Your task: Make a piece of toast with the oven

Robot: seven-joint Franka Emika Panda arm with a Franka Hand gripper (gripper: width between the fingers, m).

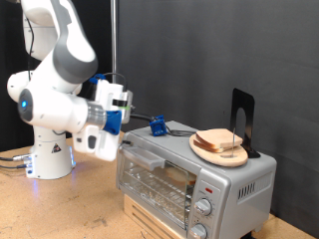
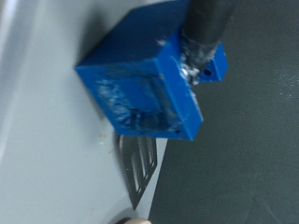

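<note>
Exterior view: tool [image 1: 118, 112] beside oven [image 1: 194, 179], grip indiscernible, bread slices [image 1: 220, 142] on wooden plate [image 1: 231, 157]; wrist view: blue block [image 2: 149, 79] close-up.

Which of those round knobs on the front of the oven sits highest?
The upper knob on the oven, well below its top edge at the exterior view's right; the other knob is directly below it, near the picture's bottom.

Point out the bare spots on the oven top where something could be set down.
On the oven, one free patch runs between the blue block and the wooden plate of bread slices. The exterior view's right end is crowded by plate and black stand. The end effector crowds the left corner.
</note>
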